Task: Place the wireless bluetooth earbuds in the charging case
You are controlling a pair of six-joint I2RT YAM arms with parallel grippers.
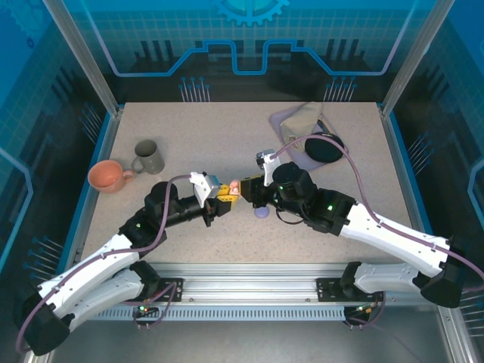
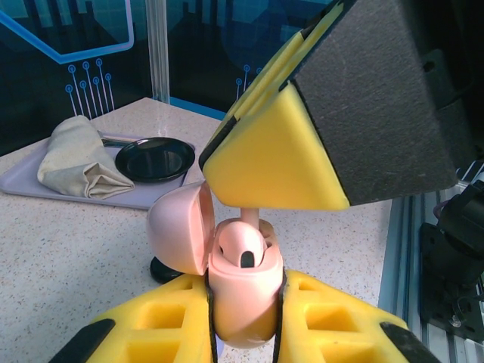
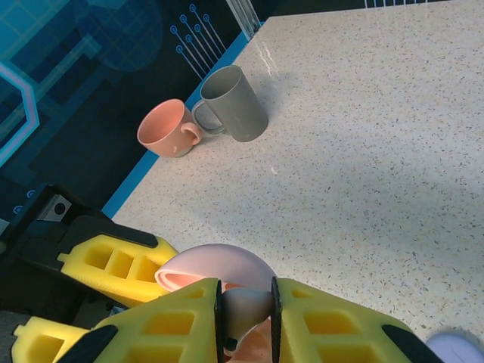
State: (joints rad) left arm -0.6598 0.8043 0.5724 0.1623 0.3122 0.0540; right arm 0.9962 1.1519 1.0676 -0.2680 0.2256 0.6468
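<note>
Progress looks partial: you have one pale pink earbud (image 2: 243,246) going into the pink charging case (image 2: 242,295), and I judge it not yet let go. Your left gripper (image 2: 243,333), at the bottom centre of the left wrist view, is clamped narrow on the case body, with the lid (image 2: 178,227) swung open to the left. Your right gripper (image 3: 246,314), low centre in its own view, is pinched on the earbud's upper end, and the lower end sits inside the case's well. You cannot tell from here whether a second pink earbud is seated beside it. In the overhead view both grippers meet at centre frame over the table (image 1: 189,128).

Count:
- one pink case in hand
- one lavender round piece (image 1: 262,214) on the table just below the right gripper
- one black round plate (image 1: 324,149) on one tray (image 1: 281,121) at upper right
- one folded cloth (image 1: 306,117) on that tray
- two mugs at upper left, one pink mug (image 1: 110,175) and one grey mug (image 1: 149,157)

Left to do, by my judgement: release this earbud, close the lid, then handle the other colours.
</note>
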